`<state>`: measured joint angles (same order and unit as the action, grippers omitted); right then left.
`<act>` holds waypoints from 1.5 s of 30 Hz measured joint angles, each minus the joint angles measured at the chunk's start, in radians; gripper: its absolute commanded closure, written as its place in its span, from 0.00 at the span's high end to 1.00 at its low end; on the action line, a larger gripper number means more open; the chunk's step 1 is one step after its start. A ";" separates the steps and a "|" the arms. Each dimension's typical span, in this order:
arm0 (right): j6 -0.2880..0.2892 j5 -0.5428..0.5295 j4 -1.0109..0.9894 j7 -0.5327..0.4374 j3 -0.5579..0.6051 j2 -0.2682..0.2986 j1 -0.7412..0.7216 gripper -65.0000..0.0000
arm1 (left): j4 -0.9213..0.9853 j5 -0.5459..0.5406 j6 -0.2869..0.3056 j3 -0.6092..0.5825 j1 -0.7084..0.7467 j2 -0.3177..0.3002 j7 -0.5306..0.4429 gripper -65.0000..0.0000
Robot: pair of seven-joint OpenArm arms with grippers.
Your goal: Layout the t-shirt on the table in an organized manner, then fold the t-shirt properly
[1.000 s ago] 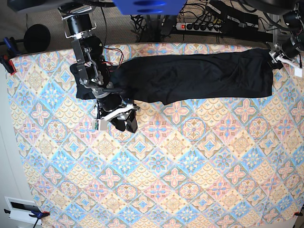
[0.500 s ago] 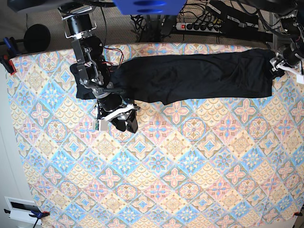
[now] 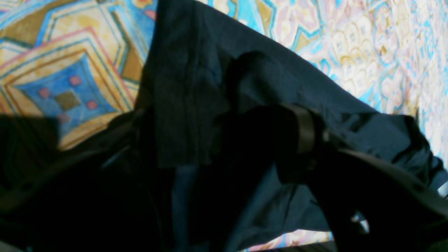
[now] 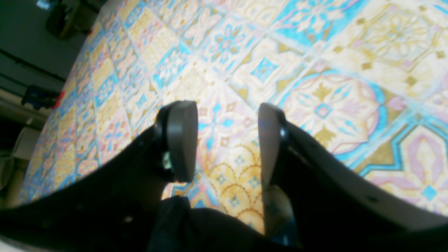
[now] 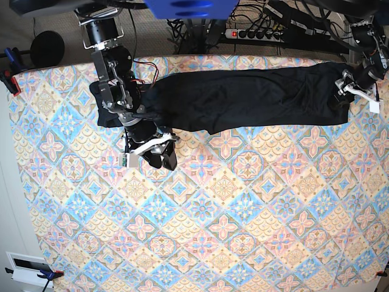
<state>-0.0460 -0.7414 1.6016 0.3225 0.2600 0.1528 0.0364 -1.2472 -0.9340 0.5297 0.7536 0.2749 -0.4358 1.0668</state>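
The right gripper's (image 4: 224,140) jaws stand spread over bare counter (image 5: 231,243), left of centre in the base view. At the far right edge, the left gripper's (image 5: 346,85) jaws are open over the t-shirt's (image 5: 255,97) end. The shirt stretches in a long band across the counter's top.

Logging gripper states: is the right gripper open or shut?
Open: the right gripper shows a clear gap between its fingers, nothing held, table visible between.

robot lab | power strip (image 5: 258,33), cables (image 5: 182,27), clamped table (image 5: 200,243)
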 measured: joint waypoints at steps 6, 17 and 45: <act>-0.003 0.000 0.000 0.002 0.000 0.000 0.000 0.40 | -0.003 -0.008 0.014 -0.078 0.016 -0.007 -0.021 0.69; -0.003 0.000 0.000 0.000 0.000 0.000 -0.001 0.40 | -0.005 -0.004 0.014 -0.114 0.016 -0.013 -0.011 0.65; -0.003 0.000 0.019 0.005 -0.478 0.039 0.141 0.40 | -0.565 0.044 0.002 -0.299 0.040 0.040 0.064 0.00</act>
<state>-0.0494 -0.7414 1.6207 0.3271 -0.2184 0.1921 0.1776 -1.8118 -0.8898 0.5320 0.4541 0.3153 -0.3962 1.1305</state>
